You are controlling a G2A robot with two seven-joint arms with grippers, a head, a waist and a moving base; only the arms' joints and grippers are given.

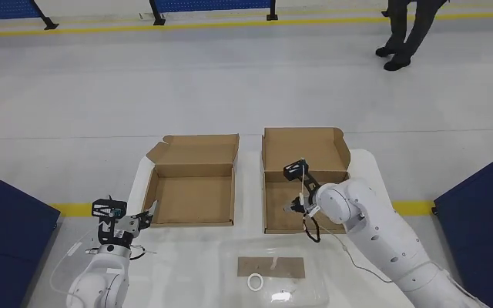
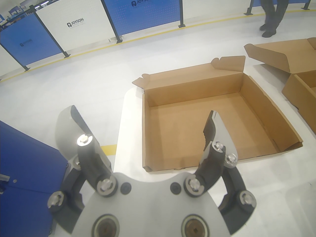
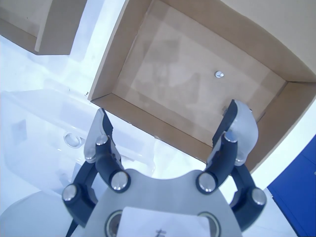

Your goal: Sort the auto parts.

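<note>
The right end effector (image 3: 167, 107), released, hangs over the right box (image 3: 116, 57), on whose floor a small metal part (image 3: 219, 74) lies. The left end effector (image 2: 142, 110), also released, is by the left edge of the worktop (image 2: 127, 134).

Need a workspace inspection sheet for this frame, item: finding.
Surface: white table, two open boxes side by side, tray at the near edge.
Job's things: left box holds nothing visible; right box holds a small metal part; white ring lies in the clear tray.
Clutter: brown card strip at the tray; in it or under it, cannot tell.
Grippers: left gripper open, near the left box's near corner; right gripper open, above the right box's near wall. Neither holds anything.
Cables: thin cable loops by the right wrist.
Surroundings: blue panels, yellow floor line.
</note>
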